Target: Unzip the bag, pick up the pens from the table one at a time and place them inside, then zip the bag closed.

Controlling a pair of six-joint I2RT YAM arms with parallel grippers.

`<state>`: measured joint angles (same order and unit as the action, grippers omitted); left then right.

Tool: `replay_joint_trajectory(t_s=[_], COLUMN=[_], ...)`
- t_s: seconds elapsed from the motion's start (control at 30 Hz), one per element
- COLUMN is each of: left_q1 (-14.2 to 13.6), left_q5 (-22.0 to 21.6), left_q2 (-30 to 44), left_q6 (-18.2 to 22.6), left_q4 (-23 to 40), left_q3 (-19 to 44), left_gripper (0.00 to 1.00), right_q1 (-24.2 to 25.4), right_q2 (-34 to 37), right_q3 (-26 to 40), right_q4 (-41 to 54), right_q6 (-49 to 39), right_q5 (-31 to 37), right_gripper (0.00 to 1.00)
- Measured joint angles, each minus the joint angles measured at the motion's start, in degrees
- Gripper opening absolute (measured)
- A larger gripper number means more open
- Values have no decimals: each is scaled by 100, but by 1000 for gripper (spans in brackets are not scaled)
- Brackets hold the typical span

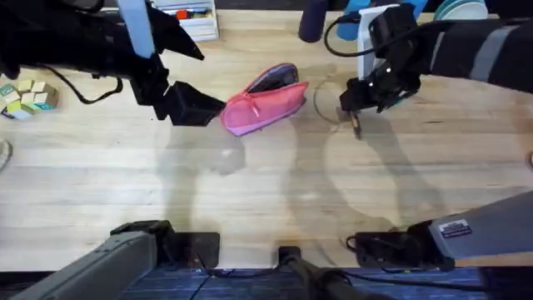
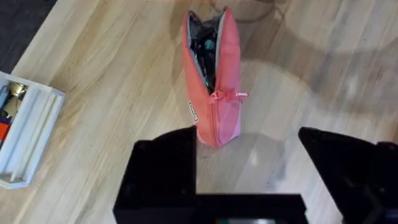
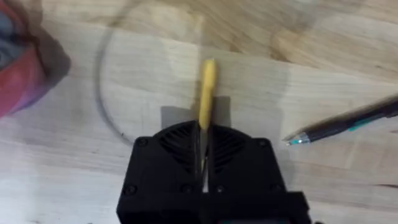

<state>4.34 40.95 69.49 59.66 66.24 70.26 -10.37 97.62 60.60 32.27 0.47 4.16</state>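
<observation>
The pink bag (image 1: pixel 265 104) lies on the table (image 1: pixel 250 183) at the middle back, its zipper open at the far end over a dark lining (image 2: pixel 202 46). My left gripper (image 1: pixel 196 107) is open, its fingers (image 2: pixel 165 168) held well above the table just left of the bag. Right of the bag, my right gripper (image 1: pixel 356 107) is shut on the yellow-tan pen (image 3: pixel 207 87), which sticks out past the fingertips with its dark tip (image 1: pixel 357 127) showing. The dark pen with a teal accent (image 3: pixel 348 124) lies on the wood beside it.
A white tray (image 1: pixel 196 21) stands at the back, left of centre, and small wooden blocks (image 1: pixel 25 96) sit at the far left. A dark cylinder (image 1: pixel 312 21) and blue items stand at the back right. A thin ring mark (image 3: pixel 102 81) lies between bag and pens.
</observation>
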Motion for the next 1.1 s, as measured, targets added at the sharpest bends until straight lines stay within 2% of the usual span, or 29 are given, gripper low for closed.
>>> replay_joint_trajectory(t_s=[0.57, 0.87, 1.1], left_q1=[0, 0, 0], left_q5=[0, 0, 0], left_q2=[0, 0, 0], left_q6=[-2, -1, -2], left_q4=[0, 0, 0], left_q3=[0, 0, 0], left_gripper=[993, 994, 994], right_q1=[11, 9, -134], right_q2=[-80, -812, -927], right_q3=[139, 649, 704], right_q4=[79, 53, 29], right_q6=[-250, -1073, -2181], right_q5=[-39, -59, -77], right_gripper=[30, 30, 30])
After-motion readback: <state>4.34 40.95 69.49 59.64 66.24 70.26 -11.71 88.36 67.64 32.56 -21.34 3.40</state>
